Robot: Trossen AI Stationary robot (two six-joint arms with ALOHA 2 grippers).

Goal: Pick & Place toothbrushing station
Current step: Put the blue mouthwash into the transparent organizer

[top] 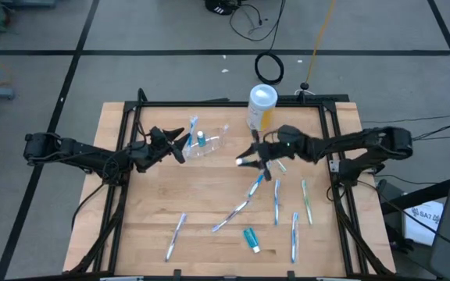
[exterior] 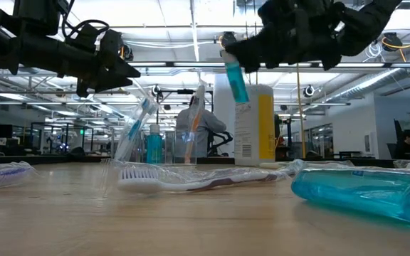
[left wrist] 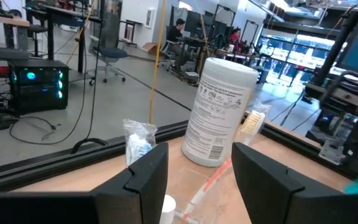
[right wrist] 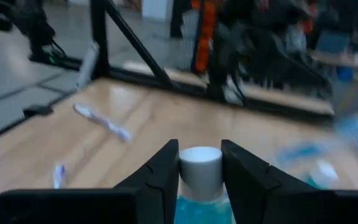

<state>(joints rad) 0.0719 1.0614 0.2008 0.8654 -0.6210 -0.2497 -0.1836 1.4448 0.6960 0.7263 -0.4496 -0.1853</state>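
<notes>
A teal toothpaste tube (exterior: 236, 80) is held up off the surface (top: 209, 195) by the right end effector (top: 250, 158), its white cap (right wrist: 199, 171) clamped between the two fingers, near the tall yellow canister (top: 260, 105). The left end effector (top: 180, 148) is seen above the back left of the surface, its fingers (left wrist: 145, 177) spread apart with nothing between them, right beside the clear cup (top: 207, 143). In that cup another toothpaste tube (top: 201, 139) and two toothbrushes (top: 191, 129) are already lodged. Loose toothbrushes (top: 234, 212) are scattered across the front half of the surface, and a third tube (top: 251, 238) is lying flat among them near the front edge.
</notes>
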